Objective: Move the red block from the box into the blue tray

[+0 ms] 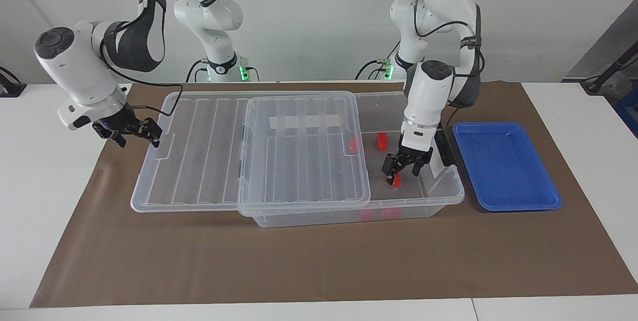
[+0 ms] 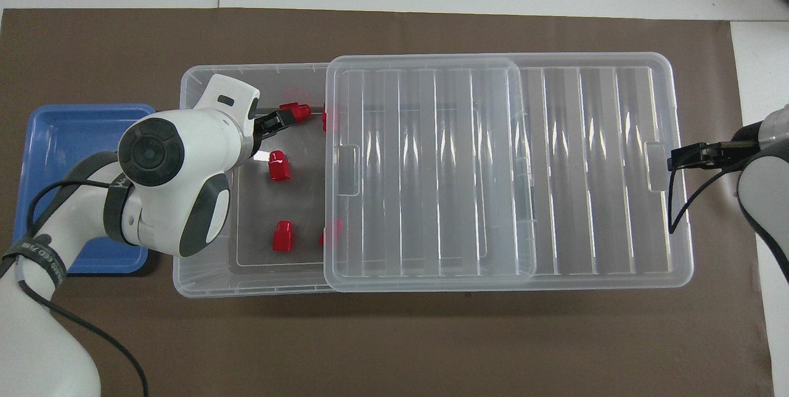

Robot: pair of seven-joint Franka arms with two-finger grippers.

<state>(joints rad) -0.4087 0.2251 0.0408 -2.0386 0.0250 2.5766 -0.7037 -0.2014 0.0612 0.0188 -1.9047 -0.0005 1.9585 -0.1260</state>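
The clear box [image 1: 451, 196] stands mid-table, and its ribbed lid [image 1: 199, 151] is slid toward the right arm's end, so the end by the left arm is open. My left gripper [image 1: 399, 176] reaches into that open end and is open near a red block [image 1: 397, 182], holding nothing. It also shows in the overhead view [image 2: 285, 119] with the block [image 2: 301, 114] at its tips. The blue tray [image 1: 503, 166] lies empty beside the box, at the left arm's end. My right gripper [image 1: 142, 135] waits at the lid's outer end.
More red blocks lie on the box floor [image 2: 279, 166] [image 2: 283, 237], and others show partly under the lid's edge [image 2: 331, 233]. A brown mat [image 1: 299, 261] covers the table. The box's black clip [image 1: 443, 149] sits between the left gripper and the tray.
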